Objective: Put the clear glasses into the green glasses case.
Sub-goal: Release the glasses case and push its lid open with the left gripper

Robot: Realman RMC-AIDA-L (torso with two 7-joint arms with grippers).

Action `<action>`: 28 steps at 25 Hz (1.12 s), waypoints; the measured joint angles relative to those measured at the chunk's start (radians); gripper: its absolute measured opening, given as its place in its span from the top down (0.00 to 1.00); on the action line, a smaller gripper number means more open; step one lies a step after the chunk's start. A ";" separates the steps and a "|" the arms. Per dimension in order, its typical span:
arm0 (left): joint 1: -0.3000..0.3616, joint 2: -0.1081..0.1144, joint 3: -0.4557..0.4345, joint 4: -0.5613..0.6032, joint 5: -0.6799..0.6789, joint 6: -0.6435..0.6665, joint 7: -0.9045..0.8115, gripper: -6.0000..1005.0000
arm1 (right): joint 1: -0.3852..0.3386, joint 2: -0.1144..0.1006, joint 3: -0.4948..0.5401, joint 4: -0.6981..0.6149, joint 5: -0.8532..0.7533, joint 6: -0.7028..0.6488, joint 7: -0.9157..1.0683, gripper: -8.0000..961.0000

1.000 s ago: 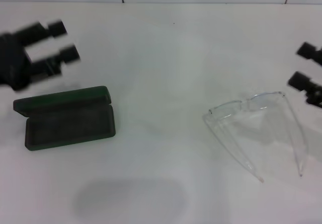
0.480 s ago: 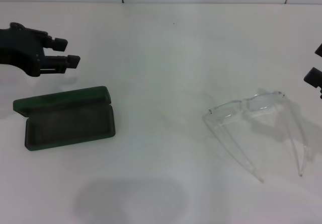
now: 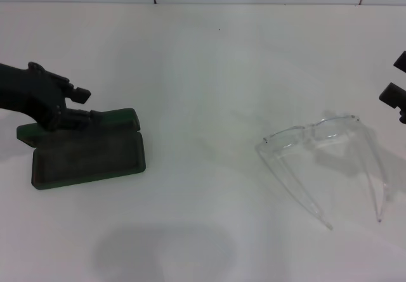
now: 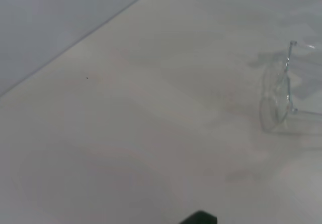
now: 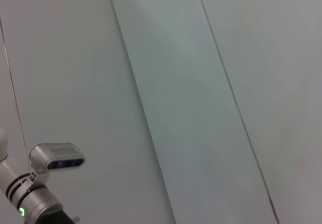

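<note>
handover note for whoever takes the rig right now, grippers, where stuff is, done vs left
Left gripper: open, low over the raised lid edge of the green glasses case, holding nothing.
Right gripper: at the table's right edge, beside the clear glasses, not touching them.
Case: open, on the left, nothing inside.
Glasses: on the table on the right, arms unfolded.
Done: nothing placed.
Left: pick up the glasses, put them in the case.
</note>
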 joint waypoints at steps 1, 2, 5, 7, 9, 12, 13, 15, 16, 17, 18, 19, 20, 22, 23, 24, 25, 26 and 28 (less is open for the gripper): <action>-0.002 -0.002 0.000 -0.005 0.011 -0.002 0.002 0.50 | 0.001 0.000 0.000 0.000 0.000 0.000 0.000 0.08; -0.007 -0.005 0.001 -0.013 0.026 -0.004 0.005 0.50 | 0.003 0.000 0.000 0.001 0.000 0.000 0.000 0.08; -0.018 -0.012 0.004 -0.031 0.063 -0.015 0.011 0.50 | 0.008 -0.001 0.000 0.001 0.000 0.000 0.000 0.08; -0.019 -0.014 0.009 -0.039 0.086 -0.035 0.016 0.50 | 0.011 0.000 0.000 0.001 0.000 0.000 -0.001 0.08; -0.024 -0.016 0.022 -0.056 0.107 -0.061 0.021 0.50 | 0.011 0.000 0.000 0.001 0.000 0.000 -0.002 0.08; -0.034 -0.017 0.044 -0.080 0.137 -0.082 0.023 0.51 | 0.011 -0.001 0.000 0.001 0.000 0.000 -0.004 0.08; -0.038 -0.017 0.049 -0.086 0.148 -0.087 0.023 0.51 | 0.010 -0.001 0.000 0.001 0.000 0.000 -0.005 0.08; -0.051 -0.017 0.056 -0.106 0.173 -0.101 0.023 0.51 | 0.009 -0.001 0.000 0.005 0.000 0.000 -0.007 0.08; -0.057 -0.018 0.058 -0.115 0.181 -0.105 0.023 0.51 | 0.009 -0.002 0.000 0.007 0.000 0.001 -0.008 0.08; -0.063 -0.018 0.062 -0.126 0.189 -0.108 0.023 0.51 | 0.009 -0.002 0.000 0.009 0.000 0.002 -0.008 0.08; -0.068 -0.019 0.064 -0.132 0.195 -0.109 0.023 0.51 | 0.008 -0.002 0.000 0.009 0.000 0.003 -0.009 0.08; -0.071 -0.019 0.066 -0.135 0.199 -0.112 0.023 0.51 | 0.008 -0.003 0.000 0.010 0.000 0.004 -0.009 0.08; -0.072 -0.019 0.068 -0.137 0.203 -0.115 0.024 0.51 | 0.008 -0.003 0.000 0.010 0.000 0.006 -0.009 0.08; -0.073 -0.019 0.071 -0.138 0.207 -0.128 0.024 0.52 | 0.006 -0.002 0.000 0.010 0.000 0.010 -0.009 0.08; -0.073 -0.019 0.073 -0.138 0.207 -0.134 0.024 0.52 | 0.005 -0.002 0.000 0.010 0.000 0.011 -0.009 0.08; -0.073 -0.019 0.073 -0.138 0.208 -0.140 0.024 0.52 | 0.004 -0.002 0.000 0.010 0.000 0.013 -0.009 0.08; -0.073 -0.019 0.073 -0.138 0.210 -0.142 0.024 0.52 | 0.004 -0.002 0.000 0.010 0.000 0.013 -0.009 0.08; -0.073 -0.018 0.073 -0.138 0.212 -0.144 0.024 0.52 | 0.003 -0.002 0.000 0.010 0.000 0.013 -0.009 0.08; -0.072 -0.021 0.074 -0.139 0.241 -0.148 0.023 0.52 | 0.003 -0.001 0.000 0.010 0.000 0.013 -0.009 0.08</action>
